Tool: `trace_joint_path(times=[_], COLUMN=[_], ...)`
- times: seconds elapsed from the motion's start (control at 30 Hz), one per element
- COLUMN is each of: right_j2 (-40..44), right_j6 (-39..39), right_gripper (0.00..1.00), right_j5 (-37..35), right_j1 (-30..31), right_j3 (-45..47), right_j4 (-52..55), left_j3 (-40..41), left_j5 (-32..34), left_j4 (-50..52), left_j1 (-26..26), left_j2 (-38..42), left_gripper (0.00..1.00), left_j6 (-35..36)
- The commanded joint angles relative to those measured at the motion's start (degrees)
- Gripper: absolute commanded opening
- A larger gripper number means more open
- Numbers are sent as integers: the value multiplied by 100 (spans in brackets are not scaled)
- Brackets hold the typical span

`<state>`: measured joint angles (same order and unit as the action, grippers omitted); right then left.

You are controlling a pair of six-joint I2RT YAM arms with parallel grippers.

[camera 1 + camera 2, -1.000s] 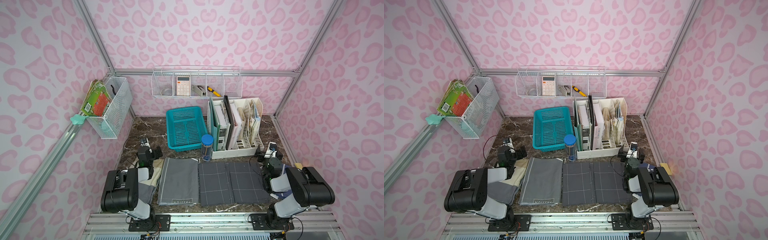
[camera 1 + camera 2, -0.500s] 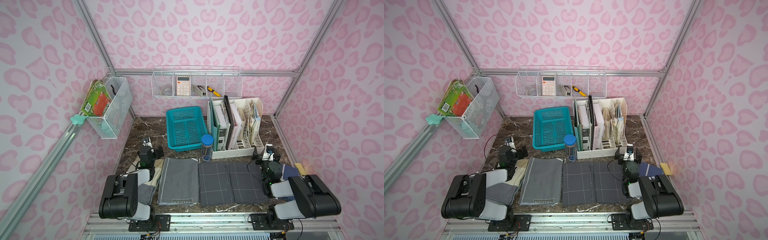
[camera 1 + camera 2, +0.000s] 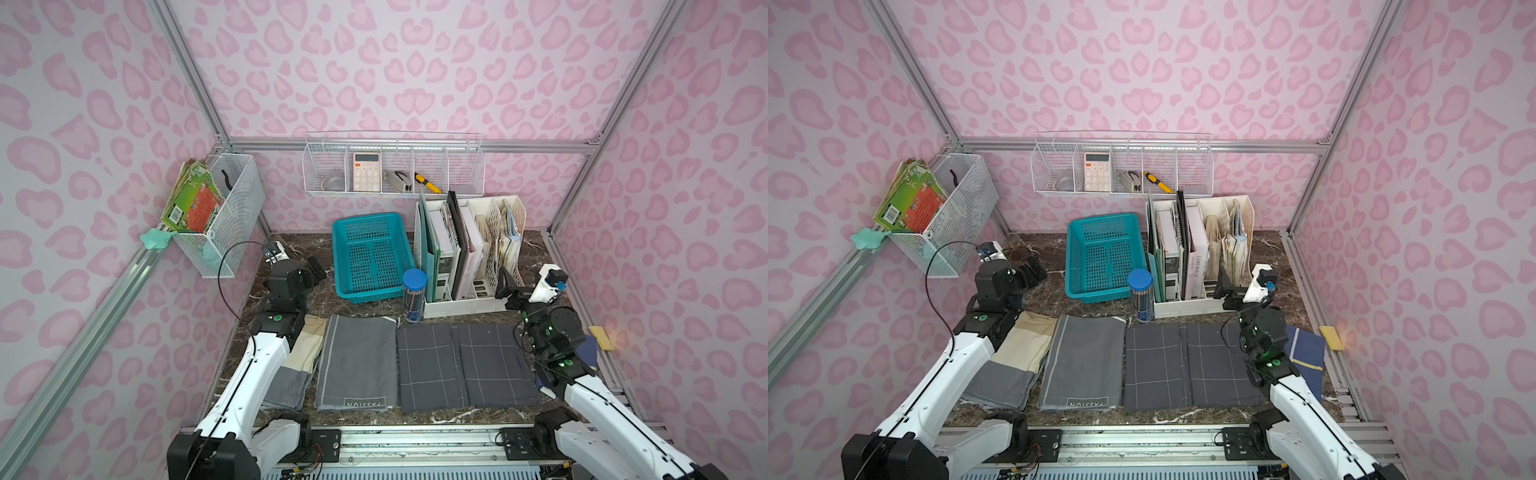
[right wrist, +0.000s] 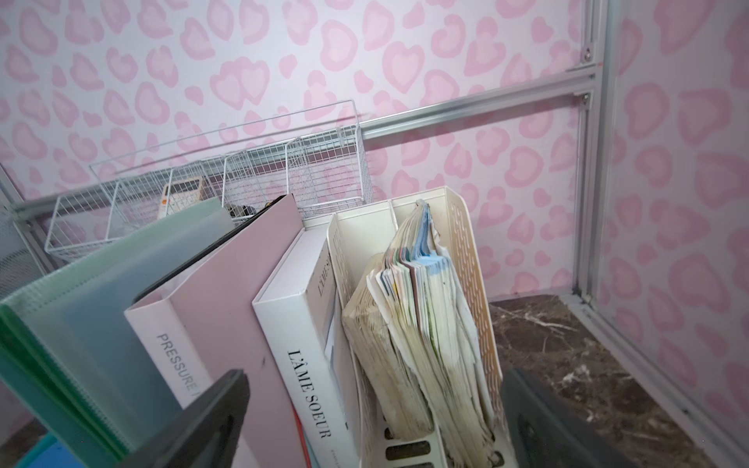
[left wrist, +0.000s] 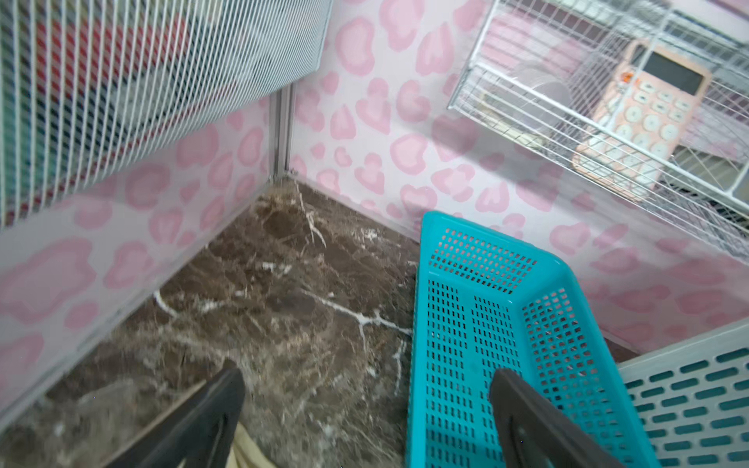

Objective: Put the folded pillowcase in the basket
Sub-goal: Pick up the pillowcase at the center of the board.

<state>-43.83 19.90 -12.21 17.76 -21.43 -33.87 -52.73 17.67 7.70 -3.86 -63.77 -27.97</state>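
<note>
The teal basket (image 3: 366, 217) stands empty at the back of the marble table, seen in both top views (image 3: 1100, 220) and in the left wrist view (image 5: 421, 283). Several folded pillowcases lie in a row at the front: a cream and grey one (image 3: 300, 357), a grey one with a label (image 3: 359, 361), a dark checked one (image 3: 461, 365) and a navy one (image 3: 1304, 353). My left gripper (image 3: 312, 269) (image 5: 367, 377) is open and empty, just left of the basket, above bare table. My right gripper (image 3: 509, 291) (image 4: 375, 375) is open and empty in front of the file rack.
A cream file rack (image 3: 469, 299) with books and folders stands right of the basket. A clear tube with a blue cap (image 3: 414, 295) stands in front of the basket's near right corner. White wire baskets hang on the left wall (image 3: 232, 216) and back wall (image 3: 395, 166).
Both arms have stretched out and their grippers have moved toward the back of the table, the right one leftward to the file rack. Both stayed open and empty.
</note>
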Motion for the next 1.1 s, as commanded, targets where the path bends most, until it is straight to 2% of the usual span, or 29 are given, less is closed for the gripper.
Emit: trace_joint_path(times=[0.0, 0.1, 0.2, 0.33, 0.47, 0.57, 0.7, 0.87, 1.07], right_j2=[572, 676, 471, 252, -238, -725, -1427, -2472, -3502], right_j6=[998, 771, 605, 615, 672, 786, 910, 846, 720], right_gripper=[100, 100, 100, 100, 99, 97, 94, 94, 93], right_j5=[904, 1108, 1108, 581, -106, -484, -398, -339, -48], right_j1=[-359, -303, 69, 1242, 2685, 3406, 3957, 4604, 5023], right_j3=[261, -154, -598, -720, -596, -547, -678, -1133, -1734], right_j4=[581, 1609, 2591, 3116, 3065, 2864, 2491, 2265, 2315], left_j3=[-408, -276, 0, 400, 765, 1119, 1400, 1500, 1657], left_j5=[-553, -1504, -2146, -2005, -1703, -1609, -1488, -1387, -1755], left_j4=[2461, 2644, 2842, 3370, 4055, 4257, 4310, 4245, 3710], left_j1=[50, 38, -41, -485, -827, -987, -1117, -1179, -1189], left_j2=[-226, -193, -27, 381, 749, 931, 863, 487, -39], left_gripper=[99, 99, 99, 99, 97, 96, 95, 97, 98], left_j6=[-1202, -1203, -1450, -1886, -2448, -2836, -3167, -3198, -3145])
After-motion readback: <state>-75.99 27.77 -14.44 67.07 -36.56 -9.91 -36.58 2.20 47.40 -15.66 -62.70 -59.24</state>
